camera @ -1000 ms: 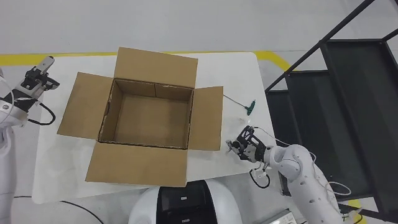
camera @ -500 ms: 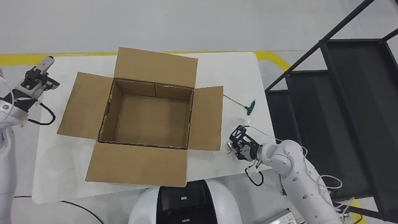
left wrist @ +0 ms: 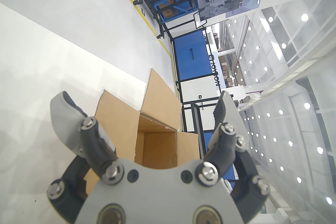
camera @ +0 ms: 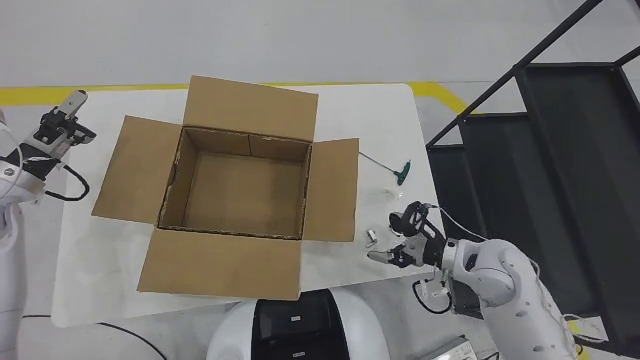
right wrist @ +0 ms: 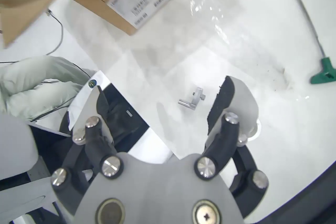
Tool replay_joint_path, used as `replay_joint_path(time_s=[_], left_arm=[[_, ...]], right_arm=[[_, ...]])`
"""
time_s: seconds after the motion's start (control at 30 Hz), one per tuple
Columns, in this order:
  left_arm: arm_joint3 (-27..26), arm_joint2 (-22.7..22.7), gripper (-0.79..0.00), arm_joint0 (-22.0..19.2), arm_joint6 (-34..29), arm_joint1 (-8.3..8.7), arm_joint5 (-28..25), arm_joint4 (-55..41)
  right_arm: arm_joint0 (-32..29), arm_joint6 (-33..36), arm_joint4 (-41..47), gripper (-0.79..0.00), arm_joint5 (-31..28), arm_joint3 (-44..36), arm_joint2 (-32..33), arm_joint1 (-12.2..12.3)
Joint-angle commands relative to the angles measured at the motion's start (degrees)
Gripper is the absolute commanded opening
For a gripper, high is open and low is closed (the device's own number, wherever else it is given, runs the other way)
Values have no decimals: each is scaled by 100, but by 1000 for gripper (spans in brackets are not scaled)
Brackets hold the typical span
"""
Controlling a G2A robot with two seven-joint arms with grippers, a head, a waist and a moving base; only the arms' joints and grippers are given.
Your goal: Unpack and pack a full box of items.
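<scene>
My right gripper stands wide open with nothing in its grasp, low over the white table at about 4 o'clock from the cardboard box. A small metal part lies on the table just ahead of the spread fingers, untouched; from above it sits at roughly 9 o'clock from the gripper, just off the corner of the box's right flap. Farther out, at 3 o'clock from the box, a green T-handle hex key rests flat on the table, well apart from the gripper. The box is open, all four flaps folded out, and I see nothing inside it. Its outer wall carries a white printed label under clear tape; the print is too blurred to read. My left gripper is also spread open and empty, at about 9 o'clock from the box, off the table's edge.
</scene>
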Motion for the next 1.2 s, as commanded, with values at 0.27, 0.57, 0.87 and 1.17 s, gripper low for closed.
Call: replay_joint_path(time_s=[0.27, 0.57, 0.87, 1.17], left_arm=[[0, 0, 0, 0, 0, 0, 0, 0], [0, 0, 0, 0, 0, 0, 0, 0], [0, 0, 0, 0, 0, 0, 0, 0], [0, 0, 0, 0, 0, 0, 0, 0]], right_arm=[[-748, -1141, 300, 0, -617, -317, 610, 265], [267, -477, -1059, 0, 420, 468, -477, 269], [1053, 103, -2087, 0, 1553, 980, -1509, 193], [1315, 192, -2126, -188, 2102, 1292, -1850, 157]])
